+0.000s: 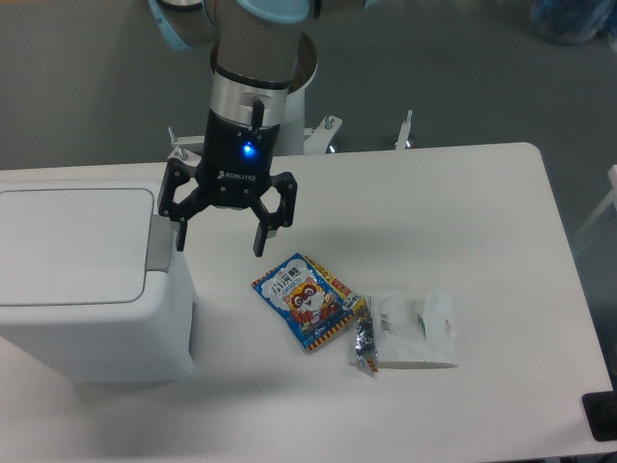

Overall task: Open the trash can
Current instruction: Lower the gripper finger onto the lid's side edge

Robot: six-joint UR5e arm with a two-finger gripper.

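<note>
The trash can [87, 289] is a large white boxy bin at the left of the table, with its flat lid [72, 246] down. Its grey push tab [157, 251] sits on the right edge of the lid. My gripper [219, 243] hangs just right of the tab, pointing down, with its two black fingers spread wide and nothing between them. The left fingertip [179, 239] is close to the tab; I cannot tell whether it touches it.
A blue snack packet [307, 301] with a cartoon animal lies right of the bin. A small dark packet [364, 342] and a crumpled white wrapper [415, 331] lie beside it. The white table [463, 212] ends at the right and front.
</note>
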